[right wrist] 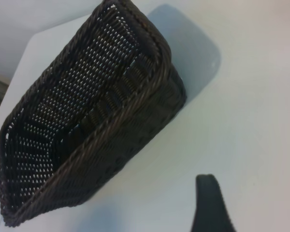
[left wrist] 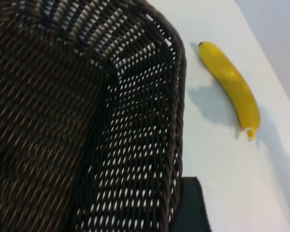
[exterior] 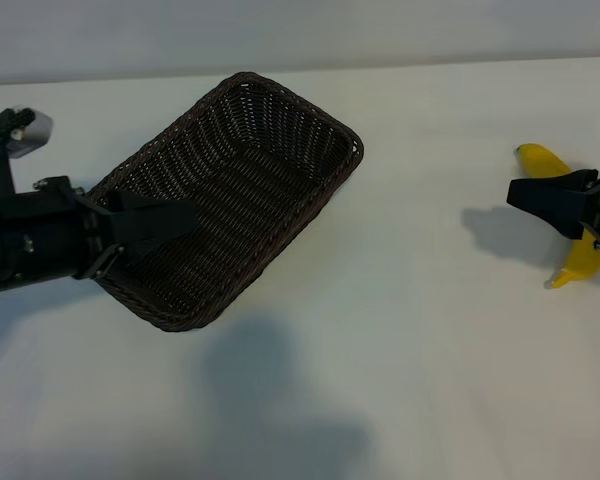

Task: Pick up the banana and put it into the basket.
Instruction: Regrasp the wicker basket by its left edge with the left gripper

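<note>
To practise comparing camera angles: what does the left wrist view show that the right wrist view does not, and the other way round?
Only the left wrist view shows the banana, lying on the white table apart from the basket, and it looks closely into the basket's woven inside. Only the right wrist view shows the basket's whole outline, with its outer side wall and the shadow behind it. Both show the basket, the table and one dark fingertip at the picture's lower edge.
</note>
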`<state>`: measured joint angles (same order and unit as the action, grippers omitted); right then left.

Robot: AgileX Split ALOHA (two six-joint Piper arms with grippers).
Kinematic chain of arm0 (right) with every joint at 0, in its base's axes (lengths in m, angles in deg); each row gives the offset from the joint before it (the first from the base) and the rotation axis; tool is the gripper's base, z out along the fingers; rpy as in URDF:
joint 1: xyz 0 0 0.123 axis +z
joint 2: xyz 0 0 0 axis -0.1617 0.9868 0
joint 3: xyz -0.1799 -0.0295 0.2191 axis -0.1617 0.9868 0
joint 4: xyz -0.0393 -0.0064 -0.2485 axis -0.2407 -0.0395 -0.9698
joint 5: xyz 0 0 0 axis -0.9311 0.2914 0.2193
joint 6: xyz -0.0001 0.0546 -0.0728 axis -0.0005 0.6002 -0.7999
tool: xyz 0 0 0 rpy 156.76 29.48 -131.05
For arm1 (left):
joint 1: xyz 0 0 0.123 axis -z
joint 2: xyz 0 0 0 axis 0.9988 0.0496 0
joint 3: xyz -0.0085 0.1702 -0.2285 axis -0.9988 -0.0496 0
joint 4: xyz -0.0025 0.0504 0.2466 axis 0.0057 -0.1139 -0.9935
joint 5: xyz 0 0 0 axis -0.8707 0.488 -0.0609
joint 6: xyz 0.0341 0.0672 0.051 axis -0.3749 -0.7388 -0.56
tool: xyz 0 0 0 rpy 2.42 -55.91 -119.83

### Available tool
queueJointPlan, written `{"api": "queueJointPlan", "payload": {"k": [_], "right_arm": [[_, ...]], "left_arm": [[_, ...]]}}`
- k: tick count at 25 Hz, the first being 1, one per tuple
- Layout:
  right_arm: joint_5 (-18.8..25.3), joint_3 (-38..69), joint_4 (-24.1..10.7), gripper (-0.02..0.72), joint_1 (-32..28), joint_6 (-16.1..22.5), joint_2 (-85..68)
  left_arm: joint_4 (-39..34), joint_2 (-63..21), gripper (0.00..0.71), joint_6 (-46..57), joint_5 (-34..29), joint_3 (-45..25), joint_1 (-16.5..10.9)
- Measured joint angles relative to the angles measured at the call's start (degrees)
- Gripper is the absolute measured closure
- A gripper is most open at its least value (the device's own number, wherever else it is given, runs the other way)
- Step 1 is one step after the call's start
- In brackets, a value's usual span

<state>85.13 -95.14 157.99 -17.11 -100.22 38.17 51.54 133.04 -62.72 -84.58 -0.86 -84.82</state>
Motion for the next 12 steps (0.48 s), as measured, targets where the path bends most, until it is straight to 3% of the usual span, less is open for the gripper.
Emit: {"api": "queueJointPlan", "payload": {"k": [12], "right_arm": [[0.0,0.0,0.0,0.259,0.0,0.0,0.0]], "left_arm": [[-38.0,-6.9,0.136,43.8,6.9,0.0,0.0]]}}
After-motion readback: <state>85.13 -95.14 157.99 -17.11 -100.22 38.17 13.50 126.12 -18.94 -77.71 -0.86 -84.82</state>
